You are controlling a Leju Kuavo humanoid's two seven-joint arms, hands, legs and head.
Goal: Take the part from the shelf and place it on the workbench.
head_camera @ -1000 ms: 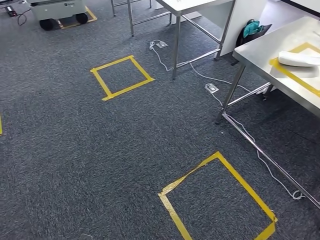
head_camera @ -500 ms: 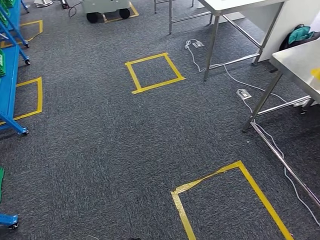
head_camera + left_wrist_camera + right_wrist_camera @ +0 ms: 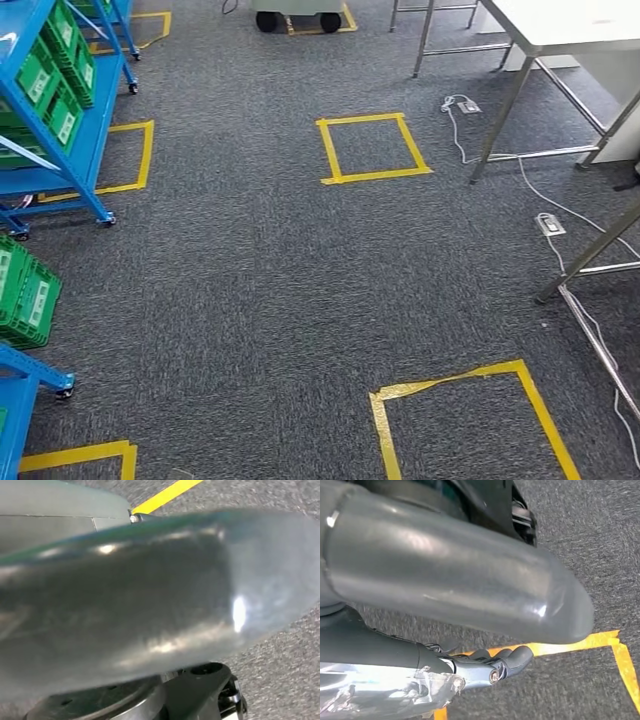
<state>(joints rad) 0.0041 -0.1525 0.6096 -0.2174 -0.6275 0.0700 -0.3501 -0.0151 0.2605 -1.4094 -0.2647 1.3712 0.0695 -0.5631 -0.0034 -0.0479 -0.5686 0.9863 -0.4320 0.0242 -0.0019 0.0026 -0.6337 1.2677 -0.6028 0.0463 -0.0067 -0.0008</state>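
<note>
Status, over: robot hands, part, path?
Right robot hand holds nothing. Left robot hand blurred, state unclear. Blue shelf with green bins ahead-left. White cable on floor right.

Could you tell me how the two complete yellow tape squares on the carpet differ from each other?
The far tape square looks smaller and shows whole; the near tape square looks larger and is cut by the picture's bottom edge. The far one's tape looks neat; the near one's top strip is wrinkled. Both are yellow outlines around bare carpet.

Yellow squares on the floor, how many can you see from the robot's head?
6: one in the middle, one bottom right, one beside the blue shelf, one top left, one under the cart, one bottom left. Several are cut off; more may be hidden.
</note>
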